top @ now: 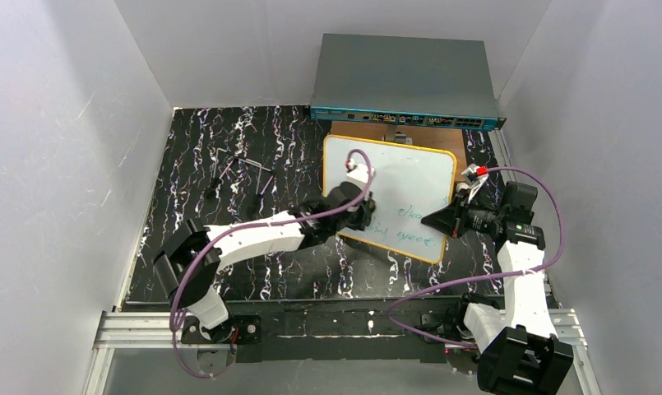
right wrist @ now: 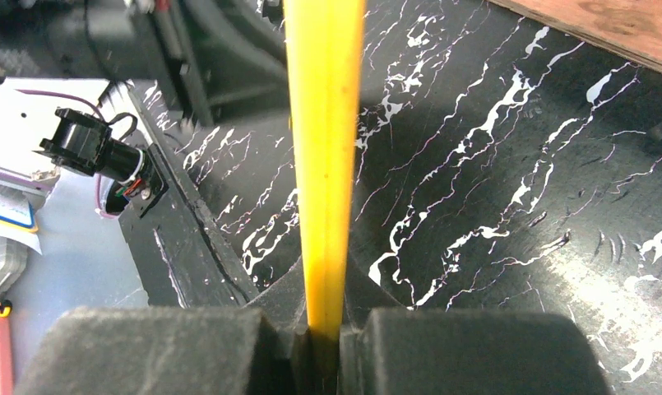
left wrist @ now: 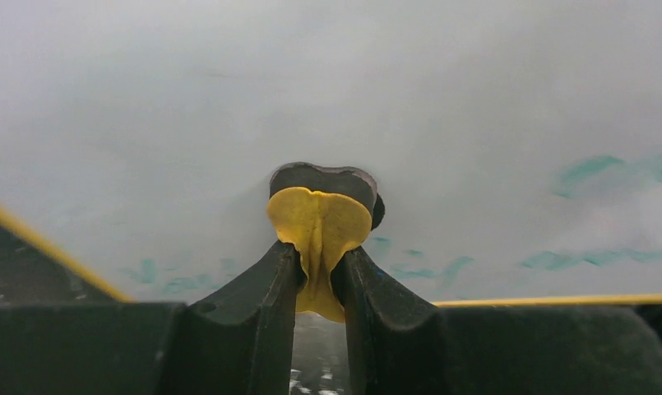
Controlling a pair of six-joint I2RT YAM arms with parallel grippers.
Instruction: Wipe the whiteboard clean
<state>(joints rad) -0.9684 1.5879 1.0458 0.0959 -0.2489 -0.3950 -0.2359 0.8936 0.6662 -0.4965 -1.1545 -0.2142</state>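
The whiteboard (top: 409,177) is held up above the black marbled mat, white with a yellow rim and green-blue writing (top: 409,224) near its front right. My left gripper (top: 367,211) is over the board's front left, shut on a yellow eraser (left wrist: 321,218) whose dark felt face presses on the white surface (left wrist: 311,82). Smeared green marks (left wrist: 607,169) show to its right. My right gripper (top: 444,220) is shut on the board's right edge; the yellow rim (right wrist: 323,123) runs straight up from between its fingers (right wrist: 326,329).
A grey network switch (top: 405,78) stands at the back, over a brown wooden board (top: 444,138) that the whiteboard partly covers. Thin metal tools (top: 245,169) lie on the mat at the back left. White walls enclose the left, right and rear.
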